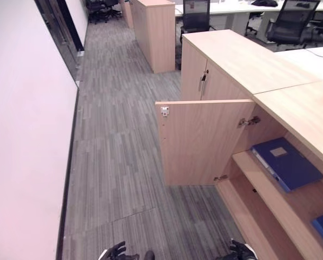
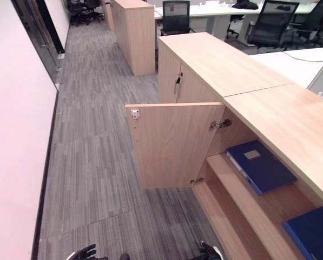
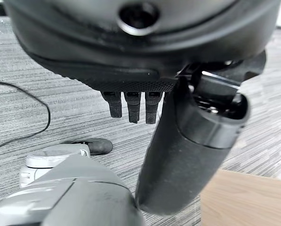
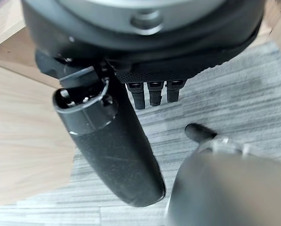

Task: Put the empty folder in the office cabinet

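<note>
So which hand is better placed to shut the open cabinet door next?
Probably the left. The open door's free edge points to the robot's left, and the left hand hangs low nearest it. The right hand hangs beside the open shelves. Both hold nothing.

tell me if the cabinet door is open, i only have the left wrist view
Observer: Yes, the cabinet door stands swung wide open over the carpet.
Operator: any folder inside
Observer: A blue folder lies flat on the upper shelf, and a second blue folder shows further along to the right.
Operator: right hand holding anything
Observer: No, the right hand hangs open and empty, low beside the cabinet.
</note>
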{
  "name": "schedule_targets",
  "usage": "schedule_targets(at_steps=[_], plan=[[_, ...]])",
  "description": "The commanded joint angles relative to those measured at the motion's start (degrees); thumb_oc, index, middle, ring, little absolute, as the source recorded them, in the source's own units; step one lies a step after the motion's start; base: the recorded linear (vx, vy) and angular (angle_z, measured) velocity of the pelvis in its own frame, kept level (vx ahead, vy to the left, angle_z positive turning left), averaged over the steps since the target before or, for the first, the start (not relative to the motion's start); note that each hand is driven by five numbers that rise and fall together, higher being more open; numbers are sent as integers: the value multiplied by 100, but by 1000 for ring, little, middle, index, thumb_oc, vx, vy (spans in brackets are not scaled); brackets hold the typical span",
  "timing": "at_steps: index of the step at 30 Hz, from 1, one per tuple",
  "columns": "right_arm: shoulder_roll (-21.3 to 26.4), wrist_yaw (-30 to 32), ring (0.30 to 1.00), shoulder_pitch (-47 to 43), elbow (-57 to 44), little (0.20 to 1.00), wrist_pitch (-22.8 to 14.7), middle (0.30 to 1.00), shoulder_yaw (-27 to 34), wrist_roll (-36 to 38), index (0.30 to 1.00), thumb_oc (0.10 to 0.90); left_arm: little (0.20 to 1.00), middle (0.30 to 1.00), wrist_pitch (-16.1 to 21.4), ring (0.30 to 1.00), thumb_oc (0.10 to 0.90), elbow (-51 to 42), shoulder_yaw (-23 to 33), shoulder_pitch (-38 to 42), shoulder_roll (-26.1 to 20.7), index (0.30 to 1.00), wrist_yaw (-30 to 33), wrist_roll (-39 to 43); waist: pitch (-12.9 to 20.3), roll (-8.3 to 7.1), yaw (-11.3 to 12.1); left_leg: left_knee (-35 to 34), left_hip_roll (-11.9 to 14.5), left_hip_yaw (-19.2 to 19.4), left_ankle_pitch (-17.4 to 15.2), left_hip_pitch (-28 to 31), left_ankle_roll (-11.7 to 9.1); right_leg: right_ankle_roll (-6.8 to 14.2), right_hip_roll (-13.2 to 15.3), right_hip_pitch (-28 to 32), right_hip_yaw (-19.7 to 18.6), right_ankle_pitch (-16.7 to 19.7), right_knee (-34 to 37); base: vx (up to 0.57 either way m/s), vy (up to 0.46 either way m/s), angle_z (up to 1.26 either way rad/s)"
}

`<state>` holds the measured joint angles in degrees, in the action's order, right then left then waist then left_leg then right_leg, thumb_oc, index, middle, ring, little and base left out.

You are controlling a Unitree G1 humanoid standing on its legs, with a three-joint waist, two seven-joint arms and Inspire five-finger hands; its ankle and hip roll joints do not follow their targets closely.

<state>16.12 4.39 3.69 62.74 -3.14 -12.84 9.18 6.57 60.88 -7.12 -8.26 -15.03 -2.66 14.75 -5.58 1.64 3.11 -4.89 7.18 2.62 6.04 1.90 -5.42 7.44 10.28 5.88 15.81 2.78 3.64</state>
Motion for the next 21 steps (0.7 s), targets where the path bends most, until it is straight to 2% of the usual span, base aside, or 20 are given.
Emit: schedule_targets(at_steps=[1, 7, 11, 12, 14, 15, 16, 17, 21], plan=[[26, 104, 900, -423, -192, 900, -242, 900, 73, -56, 900, 800, 900, 900, 394, 900, 800, 44, -120, 774, -220, 900, 55, -287, -128, -148, -47, 89, -329, 224, -855, 489, 179, 310, 200, -172, -49, -305, -376, 73, -61, -2], [200, 98, 900, -326, -251, 900, -255, 900, 114, -51, 900, 800, 900, 900, 498, 900, 800, -374, -74, 1437, -561, 900, 230, -76, -16, -160, -260, 1, -254, 384, -884, 713, 106, 326, 150, -35, -124, -243, -200, 71, -41, -11], [315, 21, 900, -189, -423, 900, -314, 900, 51, -51, 900, 800, 900, 900, 601, 900, 800, -623, 72, 2296, -1259, 900, 386, 289, 52, -149, -444, -11, -219, 508, -932, 839, 67, 337, 130, -1, -199, -244, -207, 66, -11, -16], [373, -35, 900, -74, -534, 900, -337, 900, -28, -77, 900, 800, 900, 900, 625, 900, 800, -668, 108, 2866, -1703, 900, 445, 452, 92, -133, -545, -11, -198, 564, -948, 880, 50, 350, 122, -5, -218, -240, -220, 72, -17, -30], [373, -58, 900, -46, -524, 900, -344, 900, -56, -87, 900, 800, 900, 900, 639, 900, 800, -614, 82, 3119, -1850, 900, 461, 510, 92, -145, -570, -11, -186, 580, -961, 907, 43, 354, 115, -3, -227, -242, -230, 47, -14, -24], [397, -93, 900, -43, -470, 900, -344, 900, -108, -61, 900, 800, 900, 900, 657, 900, 800, -532, 26, 3648, -2113, 900, 544, 605, 127, -150, -643, -11, -166, 621, -970, 915, 32, 368, 99, -18, -258, -248, -255, 22, -6, -21], [390, -94, 900, -52, -465, 900, -346, 900, -101, -60, 900, 800, 900, 900, 662, 900, 800, -516, 14, 3672, -2118, 900, 540, 610, 117, -155, -634, -11, -166, 624, -971, 918, 32, 368, 99, -20, -261, -251, -259, 57, 1, -17], [385, -152, 900, -69, -412, 900, -342, 900, -102, 144, 900, 800, 900, 900, 702, 900, 800, -359, -17, 4248, -2350, 900, 663, 820, 150, -178, -738, -11, -150, 692, -979, 938, 23, 387, 83, -58, -310, -245, -295, 34, 7, -19], [331, -214, 900, -62, -380, 900, -345, 900, -40, 420, 900, 800, 900, 900, 722, 900, 800, -163, -112, 4865, -2609, 900, 765, 1019, 178, -227, -849, -11, -138, 818, -1010, 986, 24, 427, 72, -139, -424, -224, -365, 39, 22, -21]])
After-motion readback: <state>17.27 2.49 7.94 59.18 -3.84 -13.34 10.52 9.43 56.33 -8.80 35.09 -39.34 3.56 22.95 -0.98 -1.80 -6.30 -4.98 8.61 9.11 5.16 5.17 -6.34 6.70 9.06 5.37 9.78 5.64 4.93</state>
